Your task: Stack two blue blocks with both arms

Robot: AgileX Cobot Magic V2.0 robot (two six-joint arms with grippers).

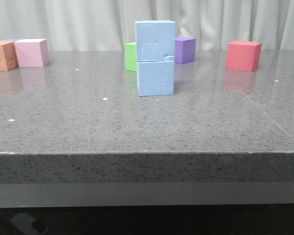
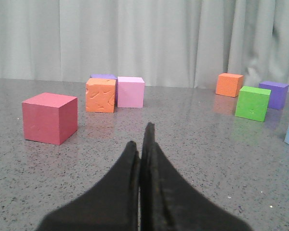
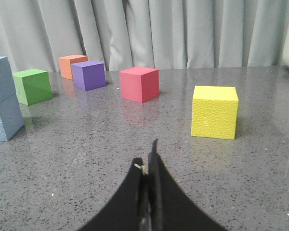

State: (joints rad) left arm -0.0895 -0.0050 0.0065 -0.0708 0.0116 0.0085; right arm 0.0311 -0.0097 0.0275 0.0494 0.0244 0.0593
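Nearest you, both arms sit low over the desk [image 1: 147,132], well back from the work. The left tool [image 2: 143,144] has its 2 fingers pressed together with nothing between them, and the right tool [image 3: 149,161] is the same: closed and empty.

Farther out, mid-desk, the 2 blue blocks are stacked: the lower blue block [image 1: 156,78] rests on the desk, and the upper blue block [image 1: 155,41] sits on it, shifted slightly left with its stepped seam facing you. Judging by the pebbled foam, they are light, soft and fairly grippy, so you would pinch 2 opposite flat faces gently; a hard nudge would likely topple the stack. The task looks done.

Behind stand a green cube [image 1: 130,57] and a purple cube [image 1: 185,49].
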